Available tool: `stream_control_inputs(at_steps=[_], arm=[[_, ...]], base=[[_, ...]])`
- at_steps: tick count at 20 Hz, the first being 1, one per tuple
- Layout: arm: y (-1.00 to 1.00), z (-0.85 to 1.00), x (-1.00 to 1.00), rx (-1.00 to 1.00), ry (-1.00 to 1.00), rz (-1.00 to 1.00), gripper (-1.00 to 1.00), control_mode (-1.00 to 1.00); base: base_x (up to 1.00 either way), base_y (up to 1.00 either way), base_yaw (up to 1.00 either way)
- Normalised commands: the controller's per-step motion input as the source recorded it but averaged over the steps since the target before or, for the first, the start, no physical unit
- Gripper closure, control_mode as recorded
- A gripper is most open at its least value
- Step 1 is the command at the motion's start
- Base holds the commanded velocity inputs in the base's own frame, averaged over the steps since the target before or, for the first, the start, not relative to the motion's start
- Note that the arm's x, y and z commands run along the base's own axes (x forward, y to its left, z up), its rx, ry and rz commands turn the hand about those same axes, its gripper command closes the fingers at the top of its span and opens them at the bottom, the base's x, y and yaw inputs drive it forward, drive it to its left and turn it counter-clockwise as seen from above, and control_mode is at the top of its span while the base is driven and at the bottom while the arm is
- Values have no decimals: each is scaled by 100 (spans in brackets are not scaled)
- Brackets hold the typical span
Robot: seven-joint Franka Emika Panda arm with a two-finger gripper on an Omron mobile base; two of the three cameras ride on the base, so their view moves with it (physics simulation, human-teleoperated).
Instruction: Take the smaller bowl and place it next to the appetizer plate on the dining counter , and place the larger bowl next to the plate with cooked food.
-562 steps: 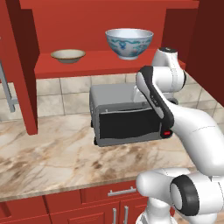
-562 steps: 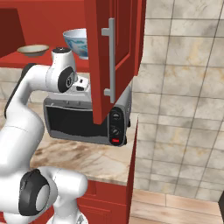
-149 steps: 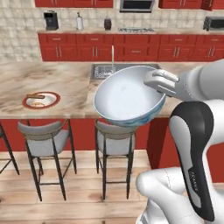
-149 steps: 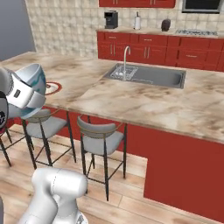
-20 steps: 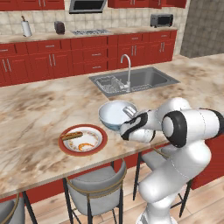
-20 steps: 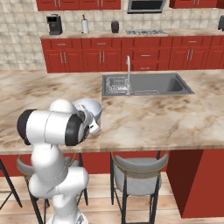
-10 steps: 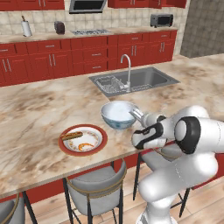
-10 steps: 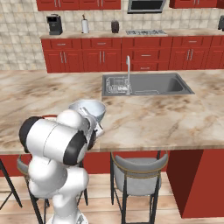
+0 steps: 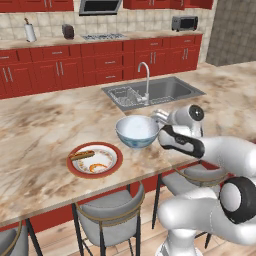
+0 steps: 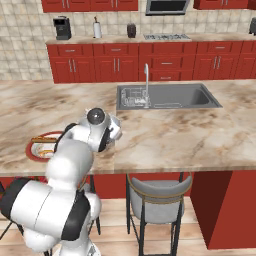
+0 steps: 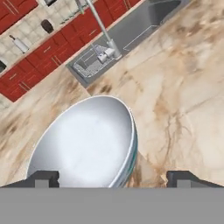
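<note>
Marble dining counter [image 9: 45, 150] ran across mid-frame | larger bowl [image 9: 137, 131] sat upright at centre — just right of the plate with cooked food [image 9: 94, 160] | gripper [image 11: 113, 178] spread wide, fingertips straddling the bowl's rim, gripping nothing

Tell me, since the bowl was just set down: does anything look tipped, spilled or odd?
Nothing stands out. The bowl sits upright on the counter beside the plate of cooked food, apart from it. The food lies on the plate, nothing spilled. The hand is open, its fingertips wide apart.
</note>
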Motion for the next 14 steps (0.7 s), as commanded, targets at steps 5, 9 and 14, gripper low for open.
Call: stream_control_inputs(at_steps=[5, 9, 14], arm=[[-27, 97, -100, -13, -2, 25, -100, -100], [-24, 85, -100, -8, -18, 30, -100, -100], [-5, 79, -100, -14, 4, 22, -100, -100]], base=[[0, 0, 0], [0, 0, 0], [0, 0, 0]])
